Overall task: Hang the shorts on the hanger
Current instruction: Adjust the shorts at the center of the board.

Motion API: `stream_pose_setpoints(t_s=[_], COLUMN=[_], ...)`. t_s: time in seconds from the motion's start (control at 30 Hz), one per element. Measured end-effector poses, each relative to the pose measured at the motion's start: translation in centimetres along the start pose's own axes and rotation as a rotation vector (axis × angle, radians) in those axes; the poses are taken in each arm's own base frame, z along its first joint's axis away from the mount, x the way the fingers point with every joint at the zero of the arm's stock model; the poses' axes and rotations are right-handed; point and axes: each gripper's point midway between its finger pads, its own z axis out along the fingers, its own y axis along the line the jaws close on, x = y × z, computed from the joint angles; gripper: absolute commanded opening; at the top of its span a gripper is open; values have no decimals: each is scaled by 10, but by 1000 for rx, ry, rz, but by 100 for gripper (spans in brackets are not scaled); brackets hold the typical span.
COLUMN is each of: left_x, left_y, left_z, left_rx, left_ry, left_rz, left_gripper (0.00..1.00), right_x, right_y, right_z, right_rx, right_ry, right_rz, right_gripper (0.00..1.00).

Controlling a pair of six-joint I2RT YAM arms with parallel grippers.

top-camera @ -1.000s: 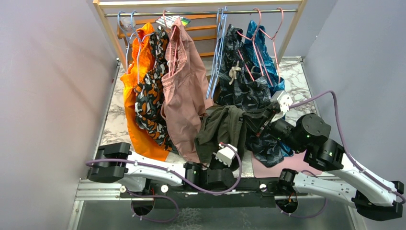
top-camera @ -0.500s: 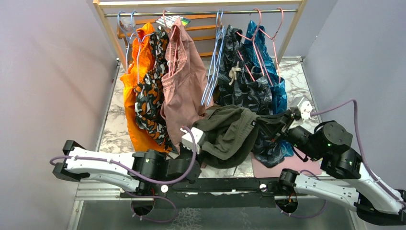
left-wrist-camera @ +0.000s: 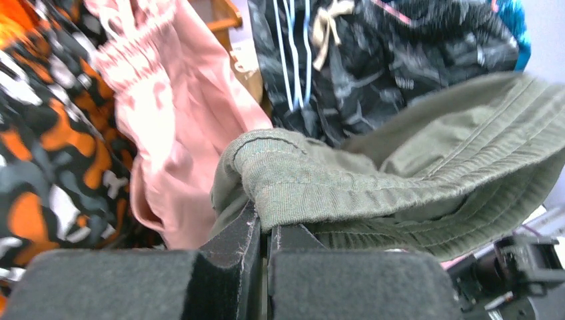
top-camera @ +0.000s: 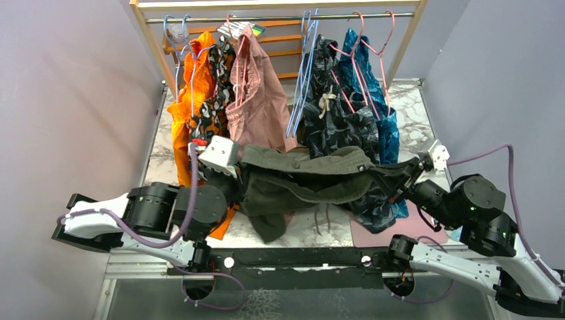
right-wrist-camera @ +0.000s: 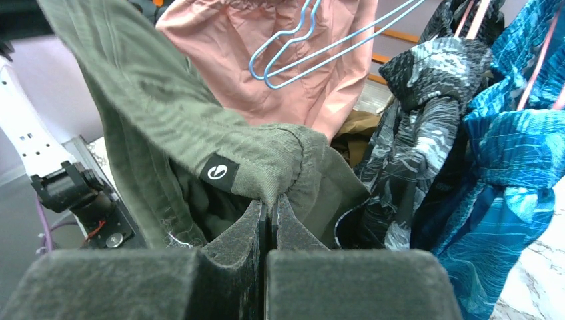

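The dark olive-green shorts (top-camera: 300, 177) hang in the air, stretched sideways by the waistband between both grippers, in front of the rack. My left gripper (top-camera: 242, 176) is shut on the waistband's left end (left-wrist-camera: 300, 180), its jaws pinched together (left-wrist-camera: 266, 225). Gripping the right end beside a small black logo tag (right-wrist-camera: 218, 172), my right gripper (top-camera: 372, 173) is shut too (right-wrist-camera: 271, 201). Several light-blue wire hangers (top-camera: 303, 73) hang bare on the rail just behind the shorts' middle; their lower corners (right-wrist-camera: 293, 50) show above the cloth.
A wooden rack (top-camera: 280, 5) carries orange (top-camera: 178, 127) and patterned garments, dusty-pink shorts (top-camera: 260, 107), dark leaf-print shorts (top-camera: 333, 113) and a teal garment (top-camera: 373, 73) on pink hangers (top-camera: 376, 47). Below lies a marble table (top-camera: 413, 110) with a pink mat (top-camera: 400, 230).
The left arm swung left and up with its end of the waistband while the right gripper drew right. The bunched shorts are now pulled out wide between them.
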Motion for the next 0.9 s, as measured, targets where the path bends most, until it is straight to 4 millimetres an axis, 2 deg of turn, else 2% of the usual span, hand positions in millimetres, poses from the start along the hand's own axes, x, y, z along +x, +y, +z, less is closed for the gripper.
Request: stream_pose_setpoints(t_s=[0.13, 0.23, 0.33, 0.43, 0.57, 0.67, 0.8, 0.83, 0.9], left_x=[-38, -48, -40, -17, 13, 27, 32, 27, 5], left_y=[9, 15, 17, 17, 8, 0, -9, -10, -15], left_z=[-4, -5, -4, -1, 4, 9, 14, 14, 12], left_rx=[-32, -48, -48, -33, 9, 16, 4, 1, 4], left_ry=[-71, -96, -96, -75, -30, -7, 4, 0, -23], left_rz=[51, 71, 86, 123, 176, 215, 275, 290, 310], left_gripper=[0, 0, 0, 0, 0, 0, 0, 0, 0], right_x=[12, 32, 61, 83, 95, 96, 107, 110, 105], right_y=[2, 4, 9, 19, 33, 43, 54, 55, 56], right_z=[9, 17, 20, 18, 15, 16, 28, 32, 38], right_rx=[0, -3, -21, -68, -142, -183, -205, -201, -199], right_ry=[55, 120, 194, 256, 297, 299, 346, 359, 368], right_rz=[-14, -26, -19, 3, 37, 78, 124, 130, 131], right_gripper=[1, 1, 1, 1, 1, 1, 1, 1, 1])
